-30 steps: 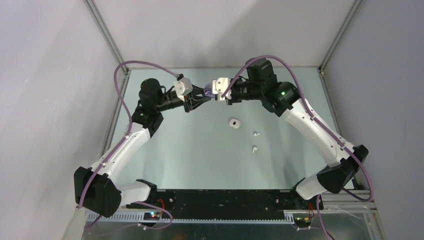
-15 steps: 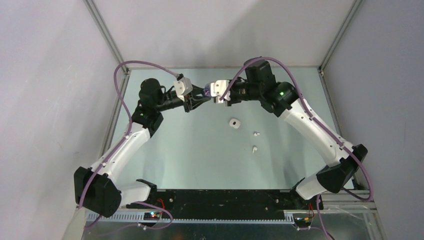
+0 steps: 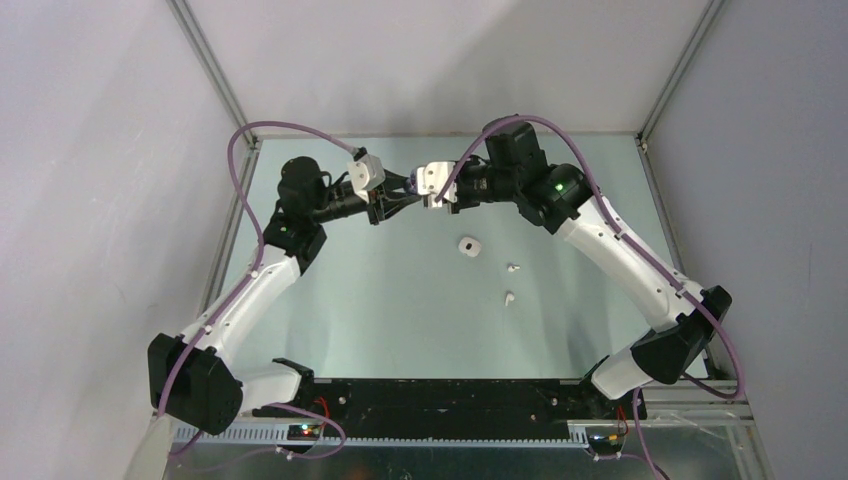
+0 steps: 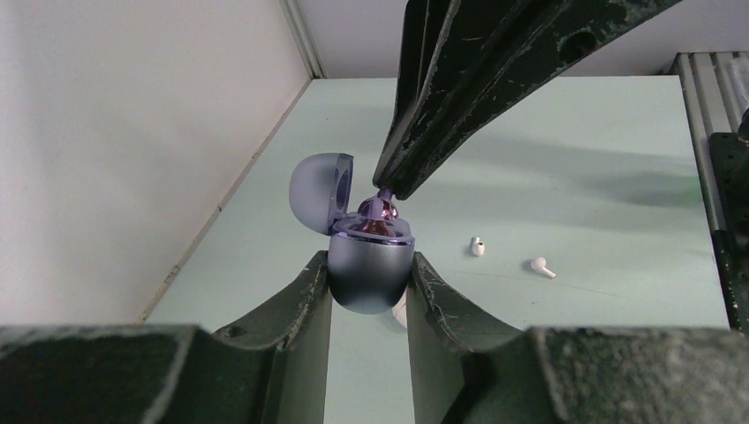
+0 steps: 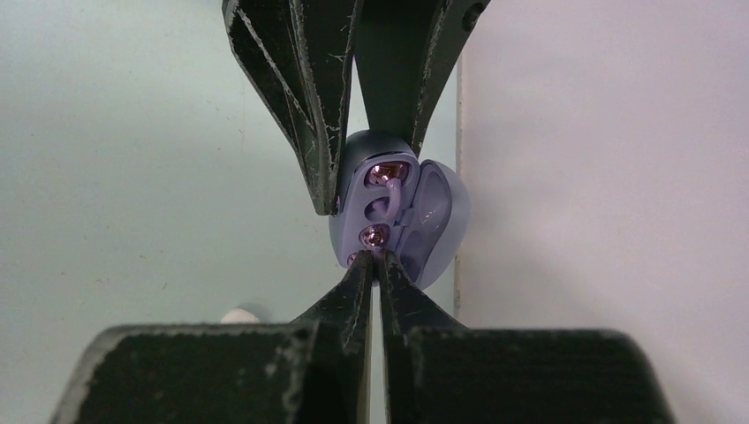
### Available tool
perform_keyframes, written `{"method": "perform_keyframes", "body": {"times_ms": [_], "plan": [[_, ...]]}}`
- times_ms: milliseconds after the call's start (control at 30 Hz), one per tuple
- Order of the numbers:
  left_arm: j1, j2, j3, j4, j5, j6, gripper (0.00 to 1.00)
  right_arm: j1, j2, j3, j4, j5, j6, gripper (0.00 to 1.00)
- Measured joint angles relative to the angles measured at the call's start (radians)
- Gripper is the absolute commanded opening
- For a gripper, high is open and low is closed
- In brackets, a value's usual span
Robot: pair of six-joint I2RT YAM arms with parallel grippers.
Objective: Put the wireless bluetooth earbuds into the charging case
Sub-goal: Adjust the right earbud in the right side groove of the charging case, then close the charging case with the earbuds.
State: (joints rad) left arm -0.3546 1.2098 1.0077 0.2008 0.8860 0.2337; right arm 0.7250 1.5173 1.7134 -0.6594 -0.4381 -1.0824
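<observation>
My left gripper (image 4: 370, 265) is shut on the purple charging case (image 4: 369, 269) and holds it above the table with its lid (image 4: 320, 191) open. My right gripper (image 5: 377, 258) is shut on a purple earbud (image 5: 374, 236) and holds it at the case's mouth; the earbud also shows in the left wrist view (image 4: 382, 210). A second purple earbud (image 5: 387, 173) sits in the case's other slot. In the top view the two grippers meet at the back middle (image 3: 415, 190). Two white earbuds (image 3: 514, 268) (image 3: 508, 297) lie on the table.
A small white case (image 3: 468, 246) lies on the table (image 3: 380, 300) in front of the grippers, with the white earbuds (image 4: 477, 246) (image 4: 542, 267) to its right. The back wall stands close behind the grippers, and the left side rail is well off to their left.
My right gripper has moved a little left towards the left gripper, bringing the purple earbud onto the open case. The left arm has held still.
</observation>
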Motion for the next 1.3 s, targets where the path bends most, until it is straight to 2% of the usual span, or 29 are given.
{"method": "perform_keyframes", "body": {"times_ms": [267,500,667,733,867,1100,1300], "plan": [[0.000,0.000,0.000,0.036,-0.002,-0.016,0.00,-0.009,0.001,0.000,0.015,-0.031,0.080,0.36],[0.006,0.001,0.000,0.052,-0.006,-0.018,0.00,-0.108,-0.037,0.000,0.035,-0.195,0.233,0.52],[0.010,0.006,0.000,0.051,-0.010,-0.024,0.00,-0.198,-0.122,0.000,0.129,-0.292,0.394,0.84],[0.012,0.010,0.000,0.050,-0.009,-0.023,0.00,-0.227,-0.141,0.001,0.163,-0.322,0.430,0.90],[0.013,0.015,0.000,0.034,0.002,0.004,0.00,-0.247,-0.102,0.017,0.176,-0.371,0.446,0.93],[0.015,0.015,0.000,-0.074,0.013,0.138,0.00,-0.235,0.109,0.133,0.054,-0.470,0.418,0.94],[0.015,0.015,0.010,-0.132,0.014,0.188,0.00,-0.190,0.162,0.133,-0.006,-0.488,0.382,0.94]]}}
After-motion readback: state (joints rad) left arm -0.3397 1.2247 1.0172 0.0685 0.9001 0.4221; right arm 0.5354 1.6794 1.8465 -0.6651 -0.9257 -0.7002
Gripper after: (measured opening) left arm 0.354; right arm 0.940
